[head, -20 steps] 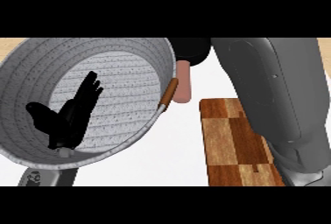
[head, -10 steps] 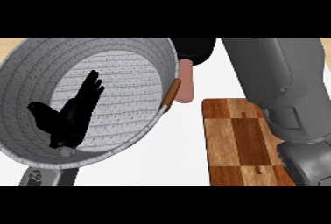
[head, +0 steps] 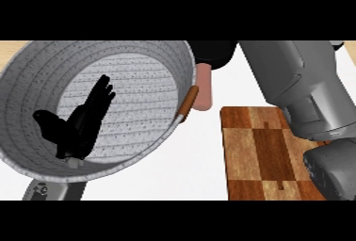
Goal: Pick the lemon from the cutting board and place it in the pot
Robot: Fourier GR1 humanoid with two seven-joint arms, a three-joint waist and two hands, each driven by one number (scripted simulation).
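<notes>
A: How are the fingers [head: 101,94] of the left hand [head: 76,127]?
B: Straight and spread, pointing up, holding nothing. The grey pot [head: 42,61] is just behind them.
A: And the right hand [head: 212,52]?
B: Only a dark shape, up and right of those fingers, past the pot's rim. Open or closed, I cannot tell.
A: The lemon?
B: I cannot see it. The cutting board [head: 254,155] lies well right of the fingers, partly under the right forearm [head: 299,80].

White counter [head: 191,172], tan strip [head: 12,45] along far edge. Pinkish rounded item [head: 202,92] stands near top centre. Black obj [head: 212,52] sits directly above, touching it. Can't ID either.
</notes>
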